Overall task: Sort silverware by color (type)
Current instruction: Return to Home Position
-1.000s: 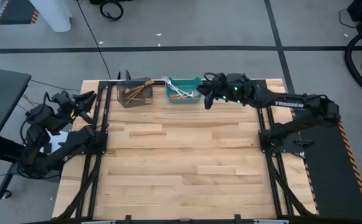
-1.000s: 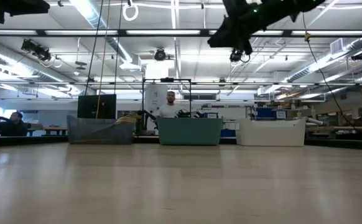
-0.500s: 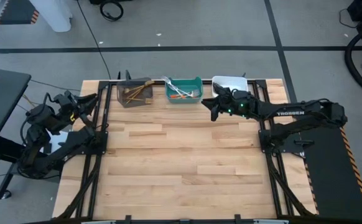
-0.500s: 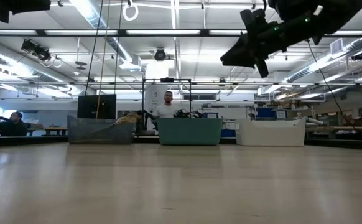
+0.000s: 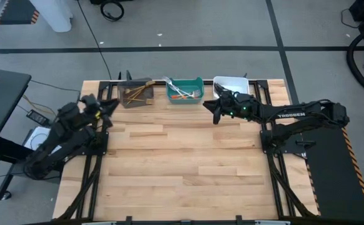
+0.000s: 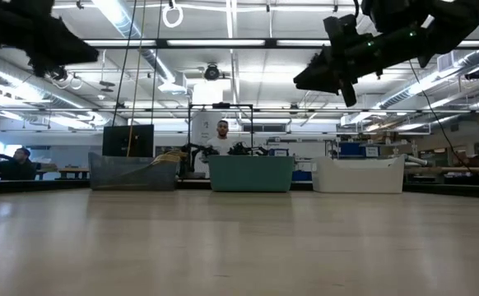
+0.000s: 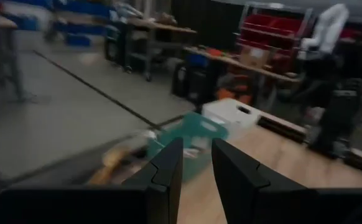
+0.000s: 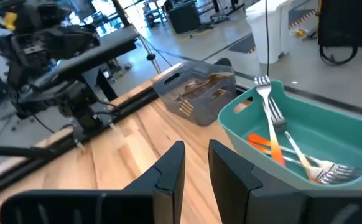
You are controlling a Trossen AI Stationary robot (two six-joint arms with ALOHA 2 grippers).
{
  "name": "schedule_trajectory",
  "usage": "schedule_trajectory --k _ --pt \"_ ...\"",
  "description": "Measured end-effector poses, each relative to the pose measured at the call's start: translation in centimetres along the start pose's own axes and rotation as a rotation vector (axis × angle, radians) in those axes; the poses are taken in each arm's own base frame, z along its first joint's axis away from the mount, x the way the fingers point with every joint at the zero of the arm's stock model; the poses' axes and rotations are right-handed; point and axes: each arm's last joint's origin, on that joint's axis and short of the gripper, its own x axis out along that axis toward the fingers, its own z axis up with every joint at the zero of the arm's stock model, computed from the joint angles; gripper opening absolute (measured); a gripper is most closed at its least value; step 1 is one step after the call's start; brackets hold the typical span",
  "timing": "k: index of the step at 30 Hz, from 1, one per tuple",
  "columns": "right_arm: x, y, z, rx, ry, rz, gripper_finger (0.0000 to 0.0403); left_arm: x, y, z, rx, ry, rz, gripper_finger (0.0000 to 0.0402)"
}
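Gold forks [image 5: 136,92] lie in the grey bin [image 5: 146,99]. Silver forks with orange handles [image 8: 274,146] fill the teal bin [image 8: 243,127]; one of them leans on its rim, tines up. The white bin [image 5: 232,83] is partly under the right arm, and its contents are hidden. No blue-handled fork shows. My right gripper [image 5: 209,107] hovers high above the table just near of the teal bin, narrowly open and empty [image 8: 196,165]. My left gripper [image 5: 112,105] hovers left of the grey bin, also narrowly open and empty [image 7: 197,162].
The three bins stand in a row along the table's far edge [image 6: 252,174]. Black frame rails [image 5: 97,156] run along the left and right sides of the wooden top. A person [image 6: 221,140] stands in the room far behind the teal bin.
My right gripper drew back from over the teal bin toward the table's near edge and a little to the right, dropping slightly. In the last half second my left arm swung in from beyond the table's left edge toward the grey bin. The forks and bins stayed put.
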Motion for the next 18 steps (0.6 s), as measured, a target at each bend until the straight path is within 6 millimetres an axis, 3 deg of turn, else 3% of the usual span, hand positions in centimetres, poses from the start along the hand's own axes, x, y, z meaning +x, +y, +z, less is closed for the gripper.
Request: schedule_trajectory --k 8,12,18 --pt "0.0 -0.2 -0.7 -0.054 0.082 0.004 0.0079 3.2 0.5 -4.4 -0.086 -0.06 -0.082 0.0093" --pt "-0.1 -0.4 -1.2 -0.042 0.137 -0.017 0.0079 4.0 1.0 -6.7 -0.1 0.006 -0.068 0.0093" --pt "-0.1 -0.5 -1.3 -0.061 0.151 -0.015 0.0079 4.4 1.2 -7.9 -0.092 0.024 -0.064 0.0093"
